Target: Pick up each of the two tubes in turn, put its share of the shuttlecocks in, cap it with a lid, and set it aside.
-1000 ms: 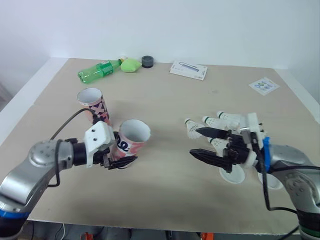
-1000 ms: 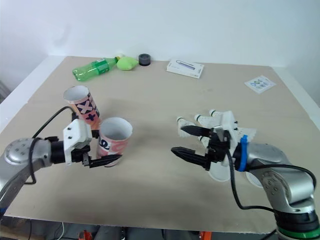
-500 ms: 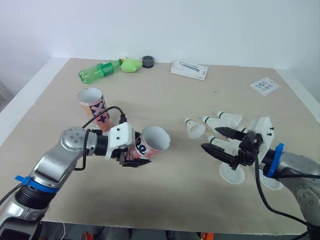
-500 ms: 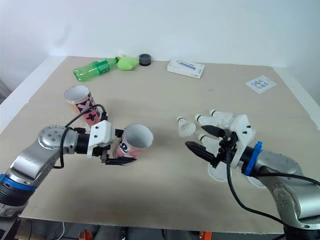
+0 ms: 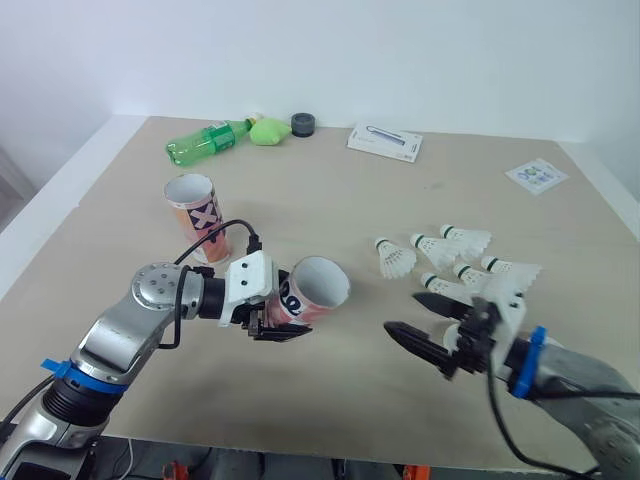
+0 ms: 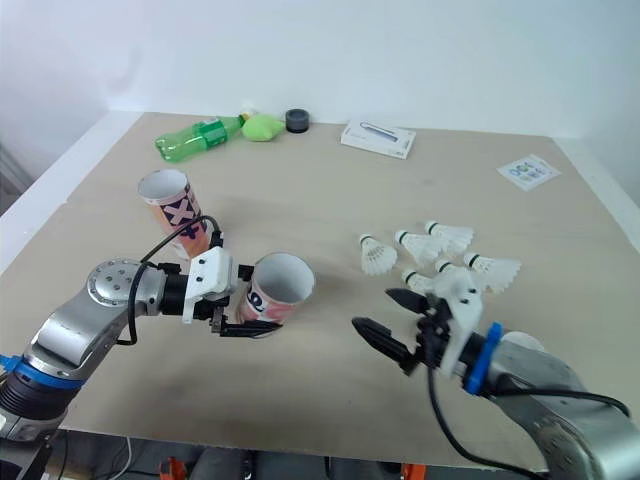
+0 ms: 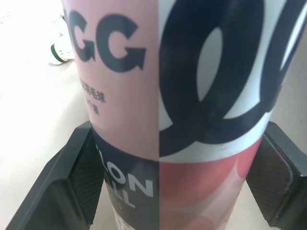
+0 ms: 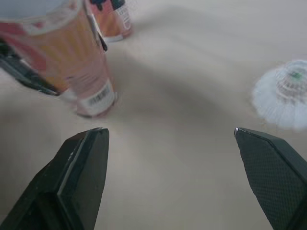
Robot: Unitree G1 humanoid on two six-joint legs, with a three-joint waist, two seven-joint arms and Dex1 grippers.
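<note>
**Q:** As the head views looked down on the table point(image 5: 330, 190), which step was in hand?

**A:** Loading the first tube. The left gripper point(image 5: 283, 322) was clamped on the tilted tube point(image 5: 312, 293), its mouth turned toward the shuttlecocks point(image 5: 452, 256). The second tube point(image 5: 197, 215) stood upright behind. The right gripper point(image 5: 403, 313) hovered empty, fingers apart, near the shuttlecocks.

**Q:** And the left wrist view?

**A:** Both pads point(image 7: 90, 178) pressed the tube's printed wall.

**Q:** The right wrist view?

**A:** Its fingers point(image 8: 82, 167) stood wide over bare table. One blurred shuttlecock lay beyond, possibly on its side.

**Q:** What did the next move call for?

**A:** Closing on one shuttlecock and feeding it cork-first into the open mouth.
</note>
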